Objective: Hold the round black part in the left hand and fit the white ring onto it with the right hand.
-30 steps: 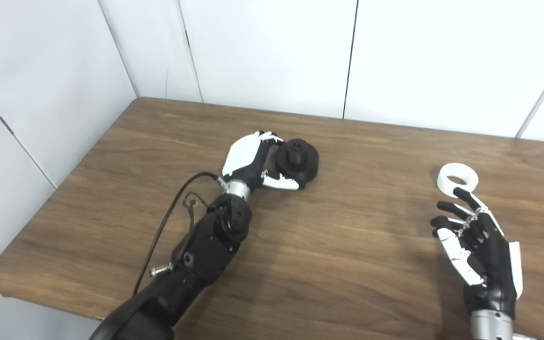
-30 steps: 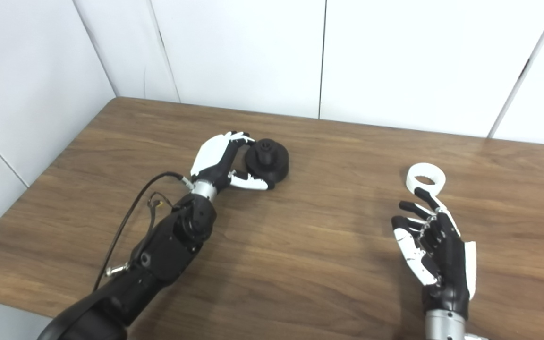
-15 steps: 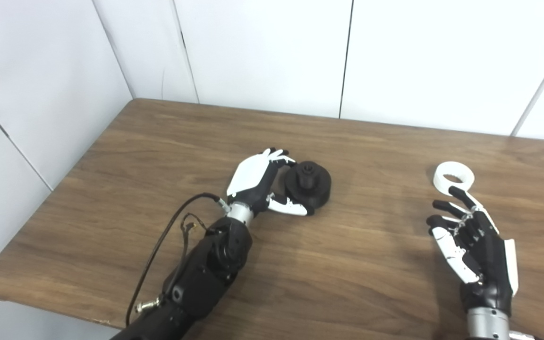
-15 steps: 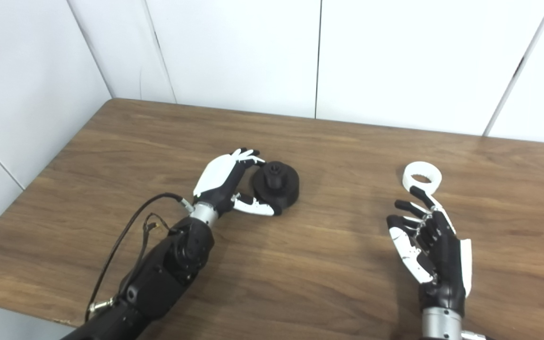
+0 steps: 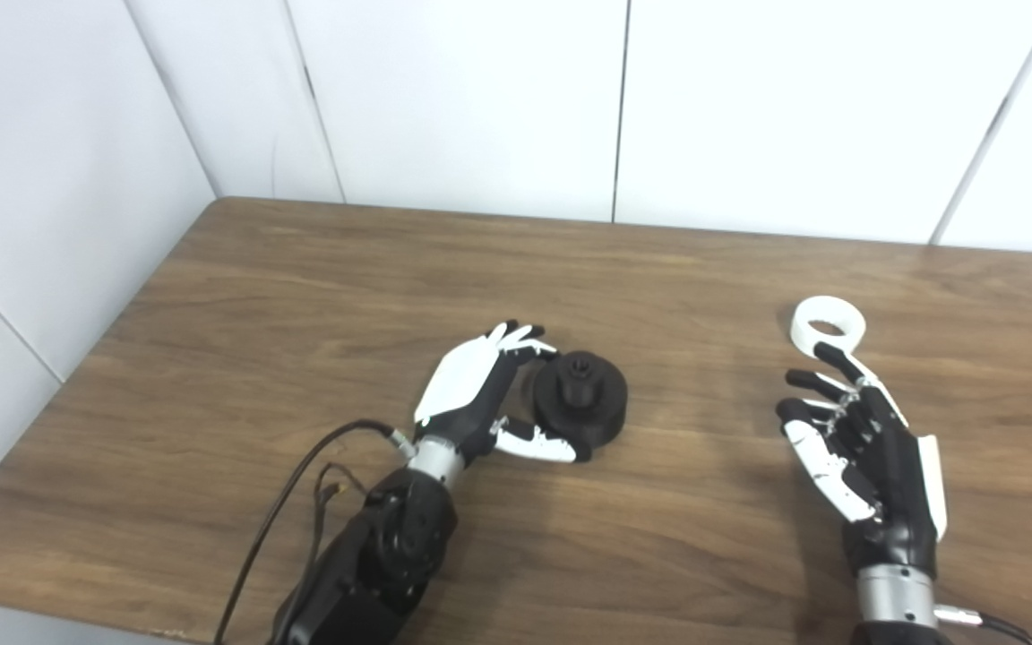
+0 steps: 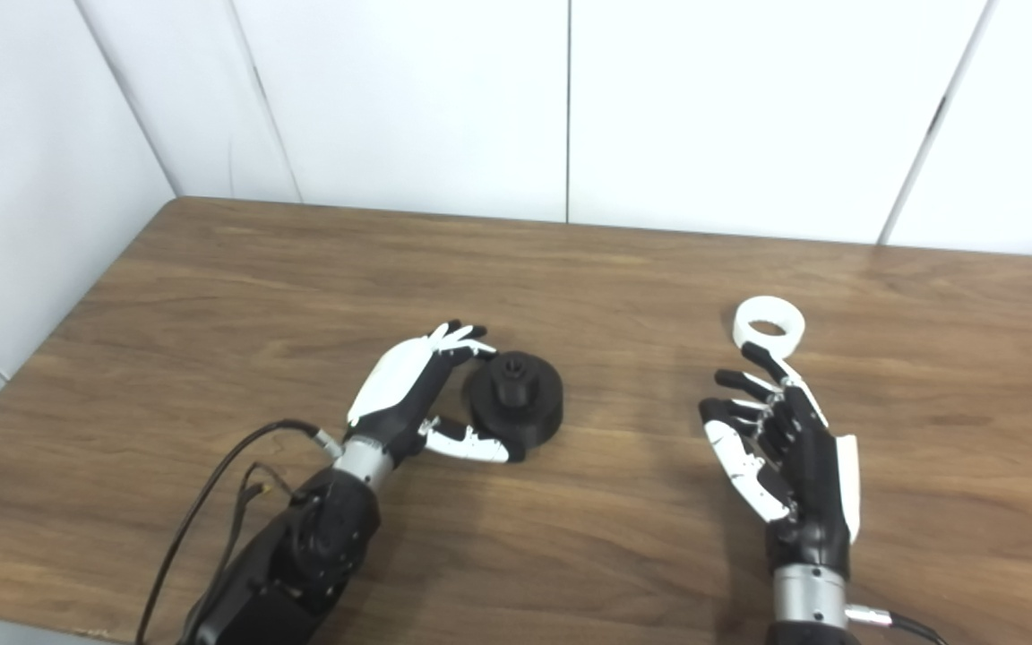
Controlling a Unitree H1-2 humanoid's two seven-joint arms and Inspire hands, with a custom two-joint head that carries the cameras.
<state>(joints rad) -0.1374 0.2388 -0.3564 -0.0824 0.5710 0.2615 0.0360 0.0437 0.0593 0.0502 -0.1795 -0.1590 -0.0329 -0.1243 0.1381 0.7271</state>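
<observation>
The round black part, a disc with a small hub on top, sits near the middle of the wooden table. My left hand is shut on it from the left. Its fingers curl over the far rim and its thumb lies along the near rim. I cannot tell whether the part is lifted off the table. The white ring lies flat at the right. My right hand is open, palm facing left, just in front of the ring, and its longest fingertip almost reaches it.
White wall panels stand behind the table and along its left side. A black cable loops off my left forearm above the table's front edge.
The camera has shifted. Beyond that, my left hand has drawn the black part nearer to me and a little to the right. The right hand and ring keep their places.
</observation>
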